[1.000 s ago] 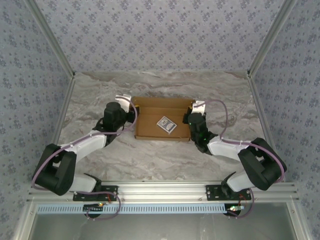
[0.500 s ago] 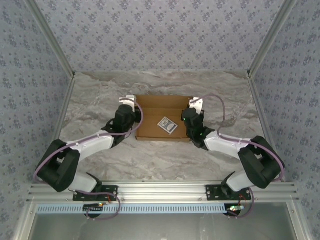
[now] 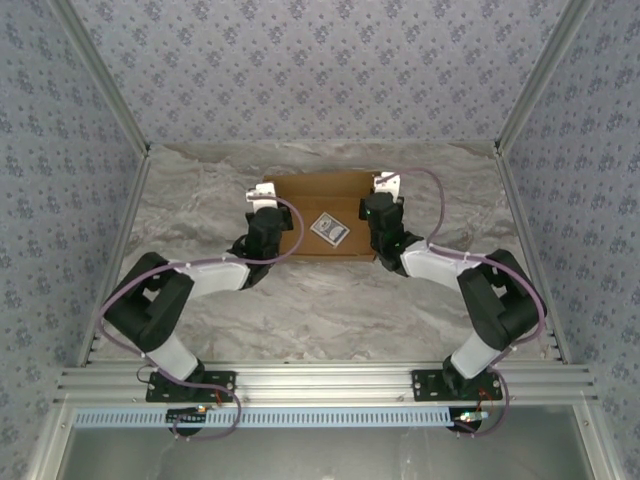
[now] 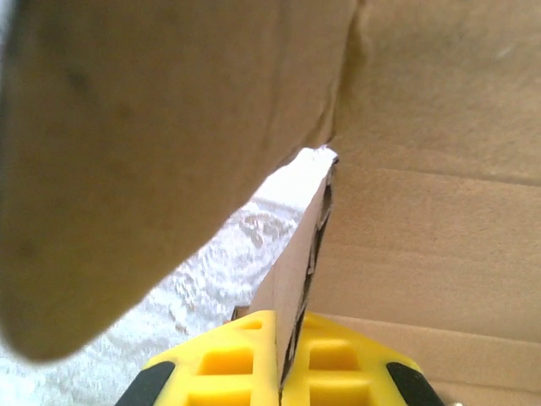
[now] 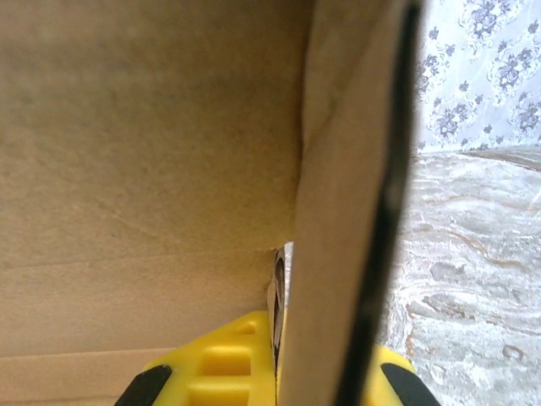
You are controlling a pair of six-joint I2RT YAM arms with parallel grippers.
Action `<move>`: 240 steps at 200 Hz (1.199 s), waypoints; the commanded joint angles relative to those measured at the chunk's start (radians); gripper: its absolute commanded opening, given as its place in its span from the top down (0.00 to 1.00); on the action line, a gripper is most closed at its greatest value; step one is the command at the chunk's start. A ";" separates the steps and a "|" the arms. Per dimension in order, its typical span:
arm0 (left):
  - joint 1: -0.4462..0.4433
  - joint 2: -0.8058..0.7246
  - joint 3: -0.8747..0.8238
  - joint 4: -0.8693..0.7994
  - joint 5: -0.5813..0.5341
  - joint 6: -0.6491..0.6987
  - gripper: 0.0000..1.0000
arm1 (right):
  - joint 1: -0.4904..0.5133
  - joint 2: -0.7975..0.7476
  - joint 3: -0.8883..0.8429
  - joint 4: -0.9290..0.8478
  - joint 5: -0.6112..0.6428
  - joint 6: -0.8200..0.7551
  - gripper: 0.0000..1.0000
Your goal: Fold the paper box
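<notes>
Paper box (image 3: 320,195) lies open on the marbled surface (image 3: 300,310), with a small card (image 3: 329,229) on its floor. Left fingers (image 4: 228,364) are clamped on the box's left wall, and right fingers (image 5: 220,364) on its right wall, the cardboard edge pinched between each pair.

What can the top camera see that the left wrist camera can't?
From the top camera you get the whole plain brown cardboard box on the grey marbled table, a small white-and-dark card inside it, and the left claw and right claw at its two sides. From the left wrist camera you get a close-up: the left claw's yellow fingers pinching the thin edge of a box wall, with a rounded flap at the upper left. Both have brown cardboard, the left claw and some marbled table.
</notes>
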 commanded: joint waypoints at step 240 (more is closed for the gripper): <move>-0.135 0.203 -0.359 0.542 -0.172 0.135 1.00 | 0.139 -0.017 -0.411 0.240 0.172 0.056 0.90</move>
